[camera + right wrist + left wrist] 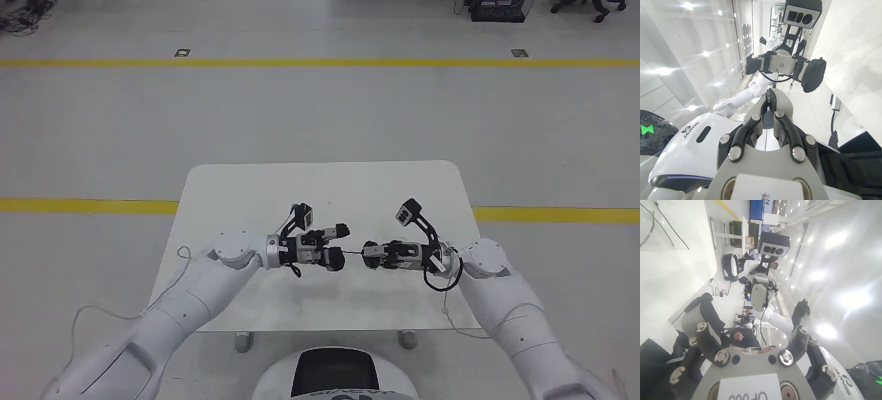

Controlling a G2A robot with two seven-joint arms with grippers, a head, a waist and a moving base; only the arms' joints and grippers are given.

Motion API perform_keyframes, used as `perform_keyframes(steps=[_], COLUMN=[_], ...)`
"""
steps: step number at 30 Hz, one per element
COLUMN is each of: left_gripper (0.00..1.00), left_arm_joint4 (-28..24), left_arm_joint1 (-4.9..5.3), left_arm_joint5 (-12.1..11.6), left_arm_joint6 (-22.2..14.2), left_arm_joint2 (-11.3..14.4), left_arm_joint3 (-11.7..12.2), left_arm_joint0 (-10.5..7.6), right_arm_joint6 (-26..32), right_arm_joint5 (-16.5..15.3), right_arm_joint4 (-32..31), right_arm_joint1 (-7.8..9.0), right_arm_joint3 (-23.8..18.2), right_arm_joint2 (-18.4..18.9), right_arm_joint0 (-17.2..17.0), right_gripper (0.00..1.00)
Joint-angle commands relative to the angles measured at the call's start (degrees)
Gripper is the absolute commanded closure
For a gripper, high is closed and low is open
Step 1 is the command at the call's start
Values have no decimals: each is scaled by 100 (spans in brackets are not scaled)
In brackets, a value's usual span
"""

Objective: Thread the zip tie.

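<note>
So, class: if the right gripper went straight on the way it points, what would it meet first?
Most likely the left gripper, open and facing it: the right gripper, shut, points between its pads. The gap between them is hard to judge.

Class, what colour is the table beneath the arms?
The table is white; best seen in the top view.

A white label [749,386], its print cut off, sits behind the left tool [750,305].
</note>
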Motion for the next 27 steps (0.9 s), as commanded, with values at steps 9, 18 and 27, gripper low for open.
perform_keyframes(steps=[9, 18, 27], left_gripper=[0, 0, 0], left_arm_joint4=[-87, -98, -68], left_arm_joint1=[-46, -71, -88], left_arm_joint5=[11, -1, -2], left_arm_joint6=[-138, -218, -272], left_arm_joint2=[6, -7, -10], left_arm_joint3=[118, 164, 165], left_arm_joint0=[-27, -41, -27], right_arm_joint6=[172, 151, 73], right_arm_joint5=[-32, -47, -92], right_arm_joint4=[-32, -7, 76], right_arm_joint1=[26, 45, 44], right_arm_joint3=[-3, 50, 135], right_arm_joint2=[-149, -264, -326], right_arm_joint0=[77, 137, 179], right_gripper=[100, 100, 100])
